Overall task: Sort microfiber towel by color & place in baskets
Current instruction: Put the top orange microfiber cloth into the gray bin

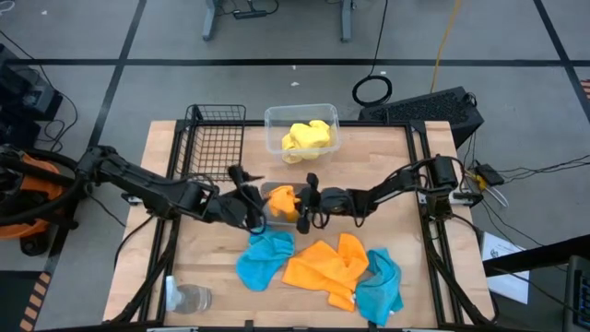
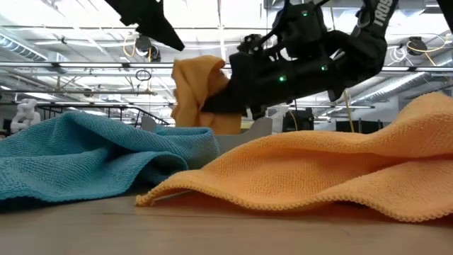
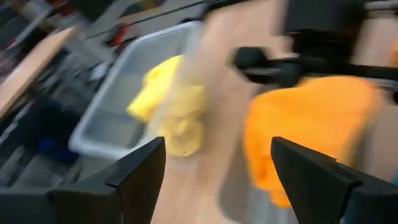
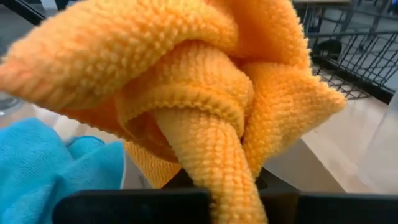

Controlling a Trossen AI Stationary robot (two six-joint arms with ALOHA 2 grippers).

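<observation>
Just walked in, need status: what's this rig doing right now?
Sorting towels by colour. The right claw is shut on a bunched orange microfiber towel, holding it over the small grey tray at table centre. The left claw is moving, open, just beside it. A yellow towel already lies in the clear plastic tub; the black wire-mesh basket holds nothing. Blue towels and another orange one still lie on the table.

I see a light wooden table (image 1: 221, 277) on a grey floor (image 1: 111, 37) crossed by dark tape lines. Beyond the table's far edge stand grey desk legs (image 1: 210, 18), with a coiled black cable (image 1: 372, 89) nearer the table. Across the table, the room shows ceiling beams (image 2: 71, 65) and bright overhead lighting.
</observation>
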